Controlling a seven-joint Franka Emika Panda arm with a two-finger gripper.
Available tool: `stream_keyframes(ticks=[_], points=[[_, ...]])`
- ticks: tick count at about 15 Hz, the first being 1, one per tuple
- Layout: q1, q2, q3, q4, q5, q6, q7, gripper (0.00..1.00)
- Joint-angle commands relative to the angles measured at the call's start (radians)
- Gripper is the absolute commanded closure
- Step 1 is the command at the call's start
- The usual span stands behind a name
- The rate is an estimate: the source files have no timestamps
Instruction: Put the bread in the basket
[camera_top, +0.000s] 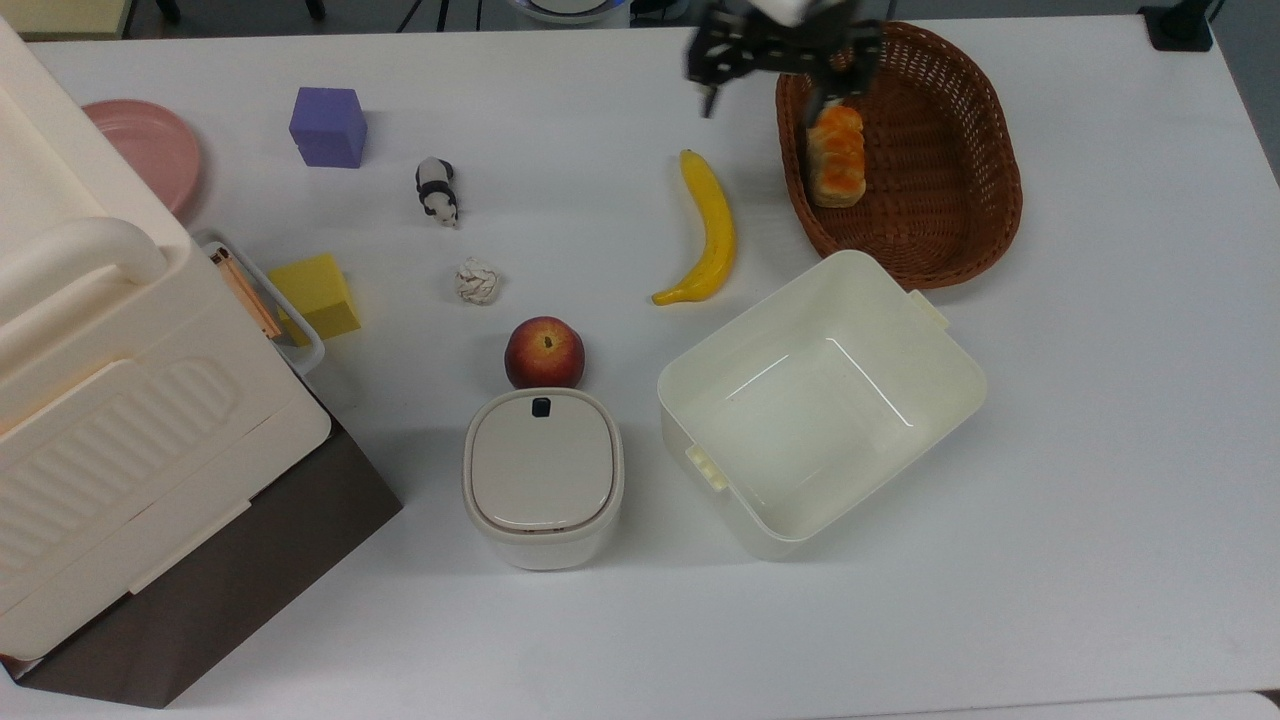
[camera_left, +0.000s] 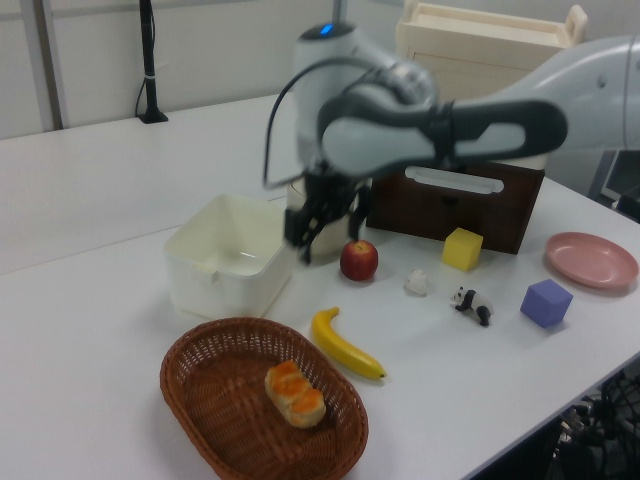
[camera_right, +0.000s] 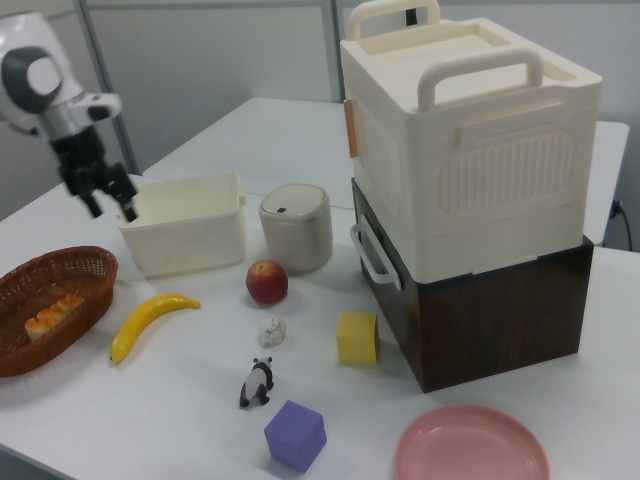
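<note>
Wicker basket near the worktop's front-left corner in the left view cradles the bread, lying free. Further right, the claw hangs high, spread and empty. Placing looks done; I judge only retreat is left.

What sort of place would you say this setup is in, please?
Probably a robotics lab or office test bench: a white table laid with toy props such as a panda figure and purple cube, partition walls behind, and a robot arm.
</note>
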Motion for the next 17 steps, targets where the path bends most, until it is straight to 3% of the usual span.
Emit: stream_keyframes(ticks=[1, 8, 12, 14, 17], points=[[-0.085, -0.056, -0.052, 0.016, 0.006, -0.032, -0.067, 0.00], [-0.271, -0.088, -0.055, 0.072, 0.058, -0.106, -0.149, 0.00], [-0.261, -0.100, -0.125, 0.091, 0.101, -0.117, -0.188, 0.00], [-0.251, -0.096, -0.136, 0.091, 0.103, -0.124, -0.251, 0.00], [-0.250, -0.093, -0.160, 0.092, 0.170, -0.137, -0.327, 0.00]])
